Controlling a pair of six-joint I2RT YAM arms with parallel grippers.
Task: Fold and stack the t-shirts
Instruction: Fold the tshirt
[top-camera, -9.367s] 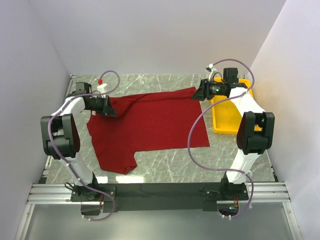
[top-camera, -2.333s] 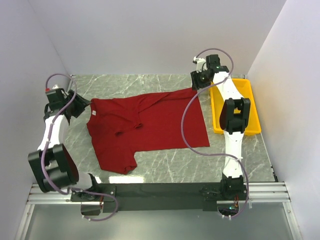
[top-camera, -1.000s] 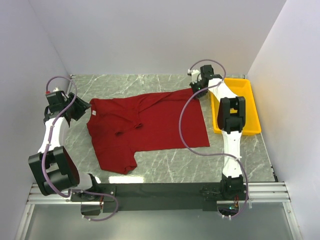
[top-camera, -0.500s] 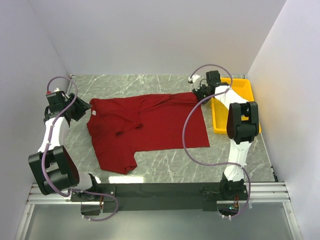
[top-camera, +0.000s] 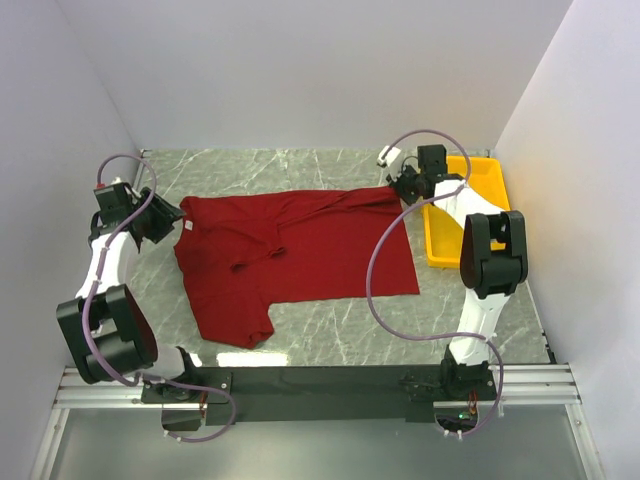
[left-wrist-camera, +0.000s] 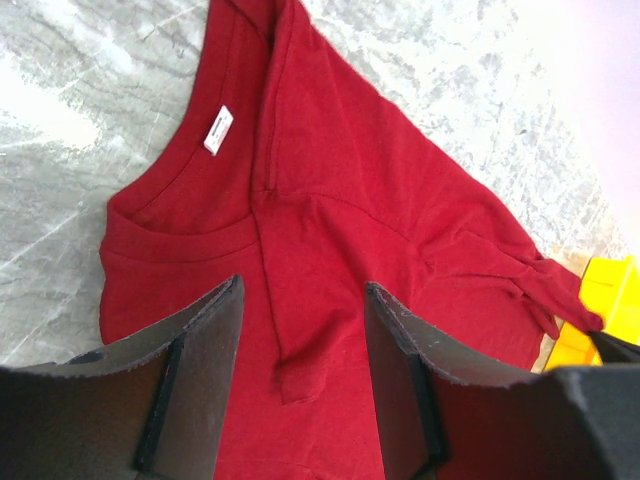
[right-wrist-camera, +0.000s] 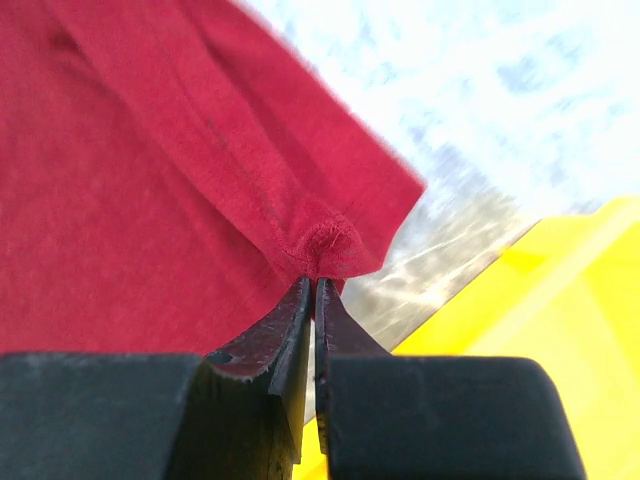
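Table (top-camera: 330, 335): grey marbled top carrying the whole scene.
T-shirt (top-camera: 290, 255): one maroon garment spread mostly flat in the middle of the table; collar toward the left arm, hem toward the right; a ridge of creases crosses the chest; white neck tag (left-wrist-camera: 218, 130) showing inside the collar.
Right claw (right-wrist-camera: 312, 285): closed on the far hem corner of the t-shirt, a small bunch of cloth nipped at the tips; just beside the yellow tray (top-camera: 445, 245), which holds no cloth.
Left claw (left-wrist-camera: 303, 290): jaws apart, holding nothing; poised over the collar end, at the shirt's left edge.
Step in hand: judged to be smoothing or the start of the next fold; only one corner is gripped, the far side, with its sleeve, already folded in over the body.
Next move: likely calls for the left claw to close on cloth at the collar end, so both arms can draw the shirt taut; pulling with one corner alone risks dragging and bunching it.
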